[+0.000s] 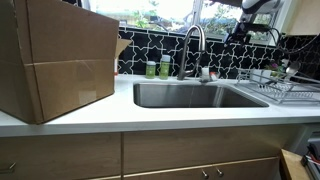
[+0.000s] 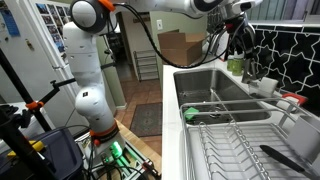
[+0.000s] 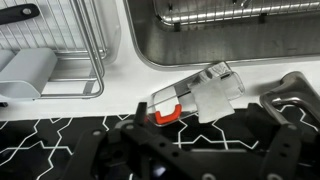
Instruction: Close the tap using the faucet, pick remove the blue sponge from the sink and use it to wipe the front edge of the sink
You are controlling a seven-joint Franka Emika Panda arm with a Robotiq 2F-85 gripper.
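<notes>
- The hand hangs high at the back of the sink, close to the faucet. It shows only as a dark mass, but it is fully open and grips nothing.
- The wrist view looks down on a white-and-orange item lying on the tabletop between the sink rim and the tiled wall.
- The blue sponge is not visible in any view. A small green item sits inside the sink in an exterior view; I cannot tell what it is.
- I cannot tell whether water is running. Judged from the hand's position, the tap step is the one in hand, and nothing shows it as done.
- Risk: a descent set slightly off would strike the faucet's curved neck rather than its lever, because the hand's body hides the contact from the wrist view.
- Risk: the white-and-orange item lies just beside the faucet base, so a sideways sweep could knock it into the sink.
- Risk: the dish rack stands just beside the sink, and the arm could catch its wires when reaching in.
- Risk: the sponge must be located before reaching, or the hand may close on the wrong item.
- Risk: a wet sponge could slip off the front edge during wiping.
</notes>
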